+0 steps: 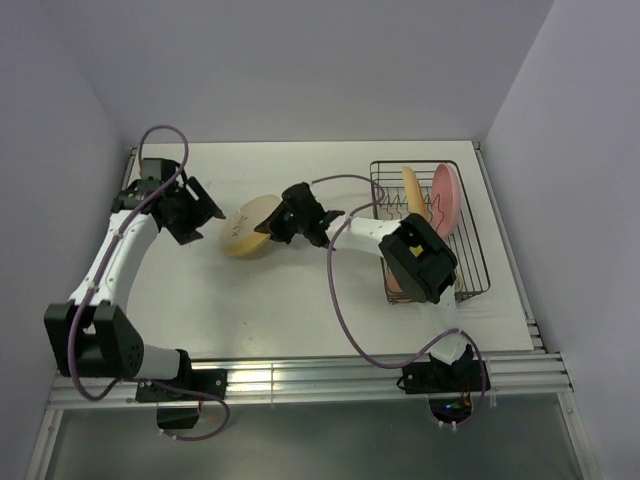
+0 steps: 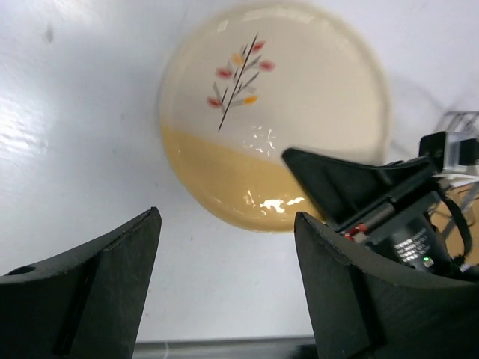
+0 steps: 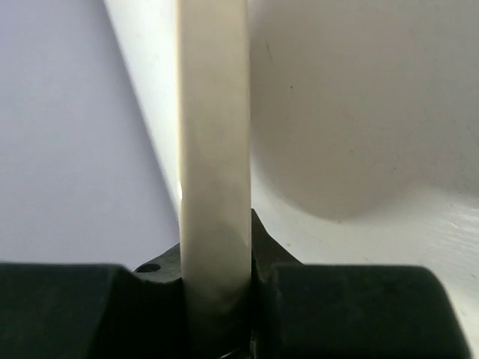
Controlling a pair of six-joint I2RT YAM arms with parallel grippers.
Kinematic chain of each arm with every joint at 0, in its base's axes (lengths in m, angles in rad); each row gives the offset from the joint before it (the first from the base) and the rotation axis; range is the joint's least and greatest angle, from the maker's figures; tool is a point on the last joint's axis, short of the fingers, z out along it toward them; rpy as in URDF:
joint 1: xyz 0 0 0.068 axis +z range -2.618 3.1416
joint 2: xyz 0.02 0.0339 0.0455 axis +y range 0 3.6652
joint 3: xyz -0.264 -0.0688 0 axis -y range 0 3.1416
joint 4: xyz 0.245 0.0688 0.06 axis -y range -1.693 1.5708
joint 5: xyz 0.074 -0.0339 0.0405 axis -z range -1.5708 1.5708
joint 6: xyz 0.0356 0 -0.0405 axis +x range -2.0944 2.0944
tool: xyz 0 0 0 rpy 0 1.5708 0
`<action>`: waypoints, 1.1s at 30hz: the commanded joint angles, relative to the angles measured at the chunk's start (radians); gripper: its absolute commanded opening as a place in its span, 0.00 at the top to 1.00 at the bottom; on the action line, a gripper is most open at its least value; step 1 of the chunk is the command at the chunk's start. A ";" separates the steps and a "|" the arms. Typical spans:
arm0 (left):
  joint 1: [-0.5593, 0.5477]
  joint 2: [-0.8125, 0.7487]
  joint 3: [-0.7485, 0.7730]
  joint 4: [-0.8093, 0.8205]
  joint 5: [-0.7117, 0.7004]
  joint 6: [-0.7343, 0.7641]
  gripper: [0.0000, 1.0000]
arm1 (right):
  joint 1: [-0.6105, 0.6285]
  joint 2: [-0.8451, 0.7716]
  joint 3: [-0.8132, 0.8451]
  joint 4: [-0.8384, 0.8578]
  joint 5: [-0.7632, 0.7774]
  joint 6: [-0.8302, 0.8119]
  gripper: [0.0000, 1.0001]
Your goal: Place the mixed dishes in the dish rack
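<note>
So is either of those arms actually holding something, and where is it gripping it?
The right gripper pinches the cream-and-yellow plate by its rim, one finger on each face. The left gripper is open and holds nothing.

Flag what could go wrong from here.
1. The right gripper pinches the round cream-and-yellow twig-motif plate only at its rim, so it may slip or swing.
2. The open left gripper sits close beside it, so a collision is possible.
3. The dark wire dish rack already holds an upright orange plate and pink plate; insertion may knock them.
</note>
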State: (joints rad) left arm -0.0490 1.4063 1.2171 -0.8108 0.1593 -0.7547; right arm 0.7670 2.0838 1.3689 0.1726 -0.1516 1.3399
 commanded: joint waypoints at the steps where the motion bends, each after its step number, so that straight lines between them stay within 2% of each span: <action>1: 0.000 -0.102 0.064 -0.001 -0.152 0.061 0.23 | 0.003 -0.064 0.212 -0.333 0.026 -0.272 1.00; 7: 0.000 -0.139 0.058 0.001 -0.153 0.081 0.25 | -0.009 -0.060 0.536 -0.674 0.165 -0.519 1.00; 9: 0.000 -0.155 0.067 -0.002 -0.153 0.080 0.25 | -0.018 -0.067 0.623 -0.726 0.217 -0.567 1.00; 12: 0.000 -0.156 0.081 -0.010 -0.153 0.081 0.26 | -0.038 -0.090 0.729 -0.815 0.279 -0.668 1.00; 18: 0.000 -0.152 0.053 0.019 -0.136 0.078 0.27 | -0.128 -0.201 0.832 -0.969 0.398 -0.853 1.00; 23: 0.000 -0.141 0.024 0.036 -0.118 0.077 0.28 | -0.228 -0.349 0.806 -1.076 0.495 -1.022 1.00; 27: 0.000 -0.119 0.016 0.051 -0.100 0.075 0.29 | -0.279 -0.508 0.666 -1.043 0.503 -1.134 1.00; 33: 0.000 -0.056 0.053 0.052 -0.073 0.068 0.30 | -0.324 -0.580 0.555 -1.029 0.554 -1.159 1.00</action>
State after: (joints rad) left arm -0.0490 1.3247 1.2331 -0.7887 0.0578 -0.6949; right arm 0.4496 1.5311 1.9598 -0.9577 0.3641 0.2359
